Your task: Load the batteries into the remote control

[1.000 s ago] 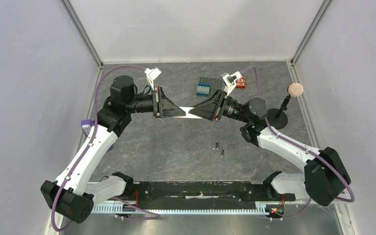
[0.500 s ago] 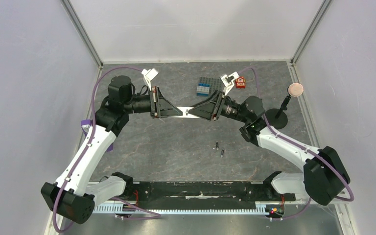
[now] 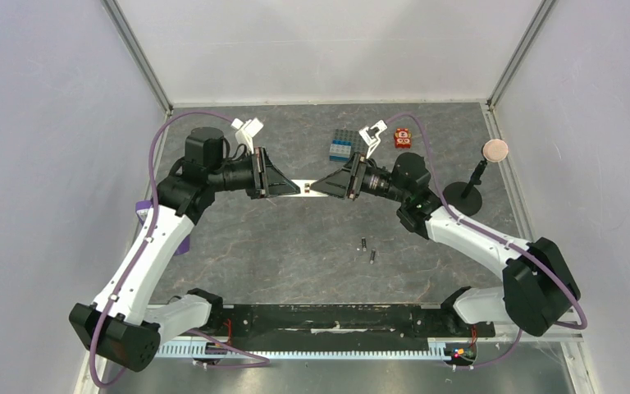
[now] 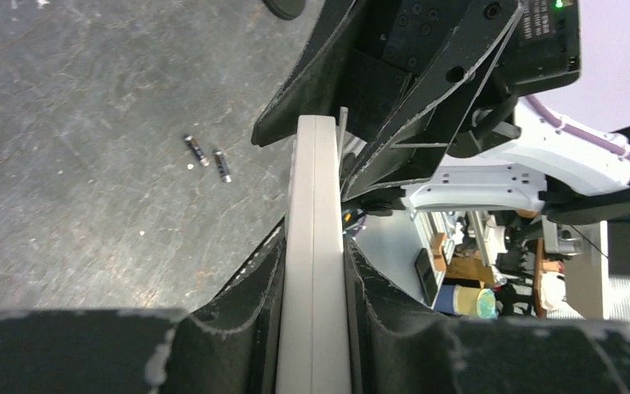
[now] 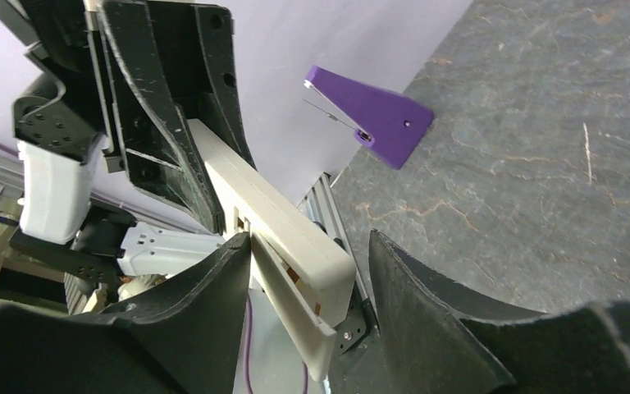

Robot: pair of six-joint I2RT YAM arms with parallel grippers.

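The white remote control [image 3: 302, 188] is held in the air, bridging my two grippers. My left gripper [image 3: 287, 186] is shut on one end; the left wrist view shows the remote edge-on [image 4: 313, 271] pinched between both fingers. My right gripper [image 3: 321, 185] is open around the other end [image 5: 272, 209], with a gap to the right finger [image 5: 426, 304]. A thin white cover plate [image 5: 295, 316] has lifted off the remote's back and leans against the left finger. The two batteries [image 3: 363, 243] [image 3: 373, 257] lie on the table below, also in the left wrist view [image 4: 197, 150].
A grey and blue brick plate [image 3: 343, 145] and a red toy [image 3: 402, 138] lie at the back. A black stand with a round disc [image 3: 496, 149] is at the right. A purple clip [image 5: 388, 119] lies near the left wall.
My right gripper has not moved along the remote toward my left gripper, so about as much of the remote shows between them. The batteries have not moved.
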